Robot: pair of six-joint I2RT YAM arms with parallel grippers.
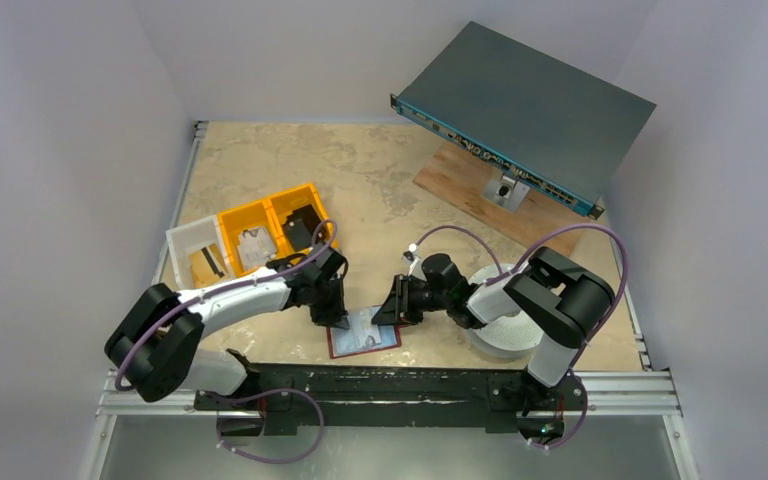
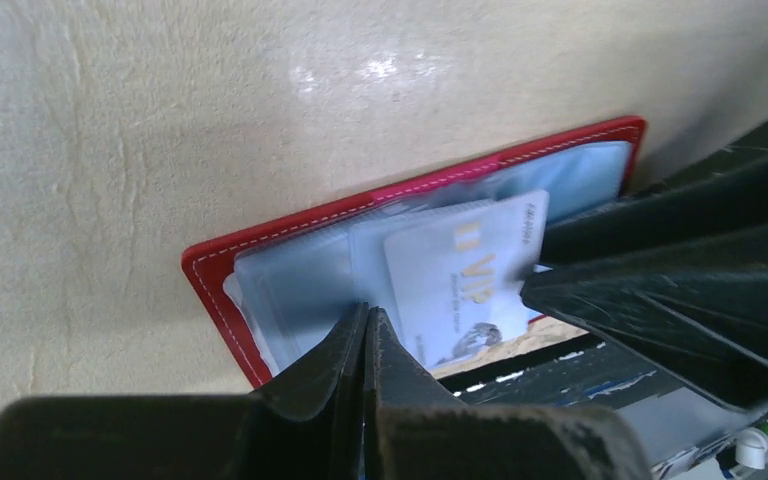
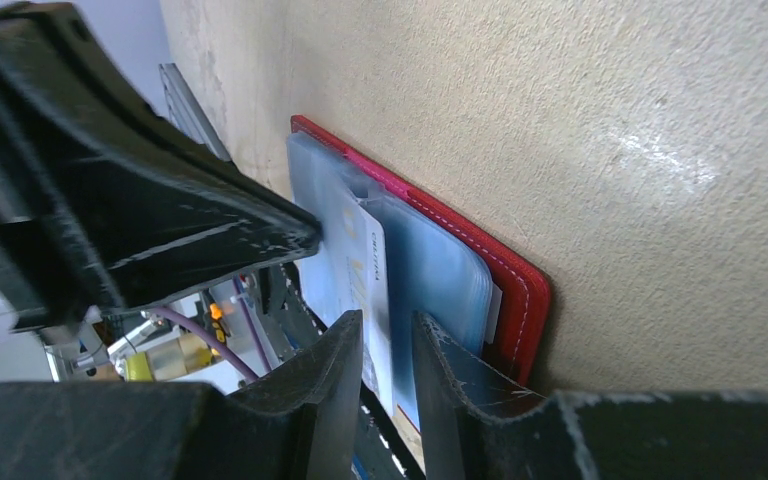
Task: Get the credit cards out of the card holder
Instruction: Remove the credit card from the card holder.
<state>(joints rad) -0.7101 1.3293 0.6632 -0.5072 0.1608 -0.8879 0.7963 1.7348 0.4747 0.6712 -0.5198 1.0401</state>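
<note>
Holder [image 1: 360,345] lies open and flat on the table [image 1: 360,180] at the near edge, between both arms (red rim, clear pockets up). Left gripper [image 2: 365,315]: jaws pressed together, tips down on the holder's left pockets. Right gripper [image 3: 388,322]: jaws a narrow gap apart, with the edge of the pale VIP card [image 2: 465,285] in that gap. The pads don't pinch it, as the gap is wider than the card is thick. The card sits skewed over the holder's right half. Yellow bins [image 1: 270,225] stand side by side, back left.
</note>
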